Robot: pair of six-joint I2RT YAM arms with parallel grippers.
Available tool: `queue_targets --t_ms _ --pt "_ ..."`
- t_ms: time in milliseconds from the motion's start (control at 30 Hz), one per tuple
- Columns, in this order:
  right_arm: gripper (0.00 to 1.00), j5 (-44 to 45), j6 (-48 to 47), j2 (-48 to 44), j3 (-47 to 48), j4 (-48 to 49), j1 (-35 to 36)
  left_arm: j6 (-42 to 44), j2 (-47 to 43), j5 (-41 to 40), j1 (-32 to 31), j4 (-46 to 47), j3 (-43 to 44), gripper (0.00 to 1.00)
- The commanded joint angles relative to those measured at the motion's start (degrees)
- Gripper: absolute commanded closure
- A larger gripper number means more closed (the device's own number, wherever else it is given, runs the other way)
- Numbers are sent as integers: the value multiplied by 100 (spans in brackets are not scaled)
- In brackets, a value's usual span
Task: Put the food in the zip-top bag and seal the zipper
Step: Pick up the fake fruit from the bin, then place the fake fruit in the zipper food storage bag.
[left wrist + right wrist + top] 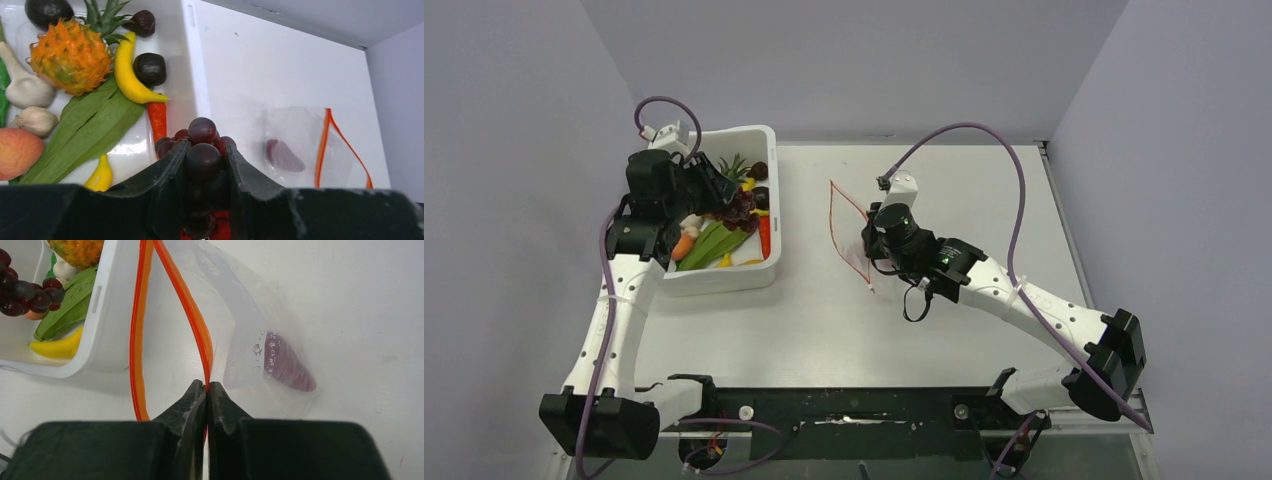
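White tabletop (824, 320) bears a clear bag (250, 315) (mouth gaping); right jaws pinch its orange zipper (192, 315), left jaws clamp grapes (202, 160).

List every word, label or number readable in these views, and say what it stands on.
Bag: one short line of small white print, turned sideways, seemingly Chinese characters; too small to read.
Nothing else in any view shows text.
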Motion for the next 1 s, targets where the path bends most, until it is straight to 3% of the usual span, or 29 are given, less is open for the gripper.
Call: queue_targets --t_ms 0,467,633,967 --pt "100 -68 165 -17 182 463 12 -212 -312 878 -47 245 356 83" --pt "100 -410 280 250 321 794 30 -1350 -584 2114 -200 1214 291 84" --pt "100 -548 395 302 289 1008 34 -2130 -697 2540 -348 2179 -1 84" --pt "100 -957 625 333 256 1433 34 -3161 -650 2482 -871 3572 -426 87"
